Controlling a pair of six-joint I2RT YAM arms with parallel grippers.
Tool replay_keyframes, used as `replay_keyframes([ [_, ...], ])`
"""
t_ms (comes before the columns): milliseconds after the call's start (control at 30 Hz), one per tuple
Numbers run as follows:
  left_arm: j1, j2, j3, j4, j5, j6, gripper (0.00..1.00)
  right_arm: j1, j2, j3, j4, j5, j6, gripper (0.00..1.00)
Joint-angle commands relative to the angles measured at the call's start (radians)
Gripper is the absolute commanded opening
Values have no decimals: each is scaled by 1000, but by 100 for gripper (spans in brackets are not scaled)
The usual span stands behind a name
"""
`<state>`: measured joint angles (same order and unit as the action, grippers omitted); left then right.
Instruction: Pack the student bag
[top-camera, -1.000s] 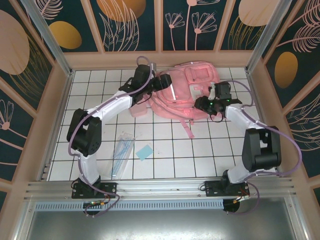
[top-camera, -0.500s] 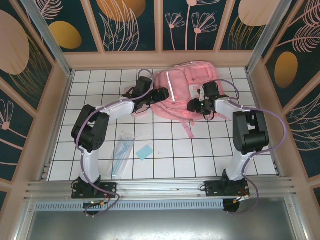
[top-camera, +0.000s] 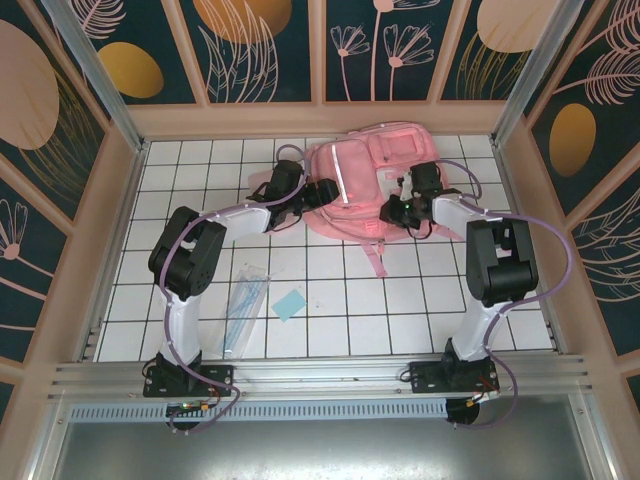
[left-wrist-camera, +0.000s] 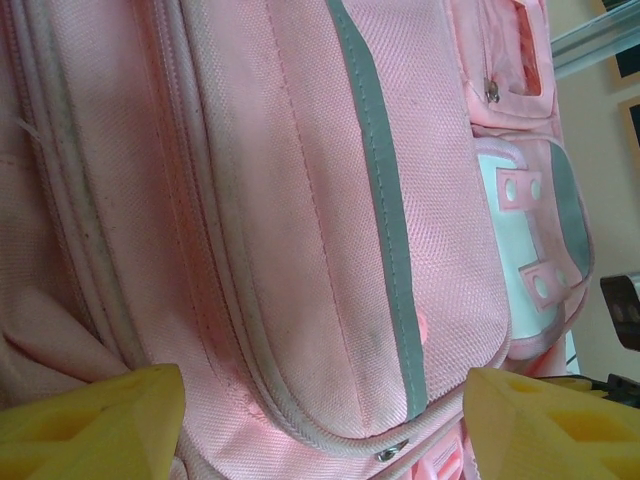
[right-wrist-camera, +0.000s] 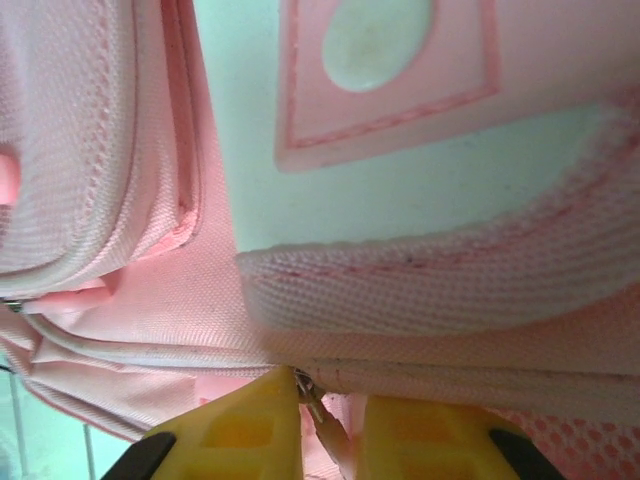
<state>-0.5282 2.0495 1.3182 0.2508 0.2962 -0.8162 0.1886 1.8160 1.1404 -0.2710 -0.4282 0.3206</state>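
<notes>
Right end effector (right-wrist-camera: 318, 425) straddles student bag's (top-camera: 365, 175) edge zipper pull (right-wrist-camera: 311, 399); left end effector (left-wrist-camera: 320, 430) gapes.

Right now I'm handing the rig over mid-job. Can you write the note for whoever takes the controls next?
Left gripper: jaws wide open, facing the front panel of the student bag, holding nothing.
Right gripper: jaws slightly open around a zip pull on the bag's right side.
The bag lies at the far middle of the table. A clear packet and a small blue card lie on the tiles near the left arm.
Done: zip pull reached, not yet gripped.
Left: probably open the zip, load both items, then close the bag.
</notes>
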Motion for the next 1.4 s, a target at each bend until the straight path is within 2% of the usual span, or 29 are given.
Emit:
replay_keyframes([
  [0,-9,18,-24,0,60,-26,73,38,-43,7,140,-216,93,11],
  [33,-9,19,-25,1,60,-28,73,54,-45,3,167,-241,122,12],
  [100,-9,23,-26,4,58,-32,73,84,-49,9,179,-264,150,21],
  [200,-9,21,-23,-9,55,-27,73,102,-89,11,144,-229,150,29],
  [267,-8,10,-16,-44,33,-1,73,91,-126,-2,114,-189,142,30],
  [333,-9,-14,-5,-92,1,33,73,67,-167,-23,84,-146,142,31],
  [567,-44,-123,53,-303,-150,190,72,-42,-303,-106,2,79,141,49],
  [700,-109,-129,118,-396,-192,265,69,-111,-335,-151,29,136,168,61],
  [767,-149,-110,158,-430,-201,298,68,-133,-331,-176,75,114,200,65],
  [900,-207,-32,266,-508,-211,376,62,-139,-264,-197,191,30,261,67],
  [1000,-232,37,359,-584,-221,460,58,-138,-195,-179,221,19,276,67],
  [1100,-237,117,474,-679,-171,526,55,-139,-151,-169,226,23,281,67],
  [1233,-238,208,597,-804,-181,544,51,-139,-135,-181,247,23,290,67],
  [1367,-238,261,670,-880,-174,511,54,-140,-132,-190,249,26,291,67],
])
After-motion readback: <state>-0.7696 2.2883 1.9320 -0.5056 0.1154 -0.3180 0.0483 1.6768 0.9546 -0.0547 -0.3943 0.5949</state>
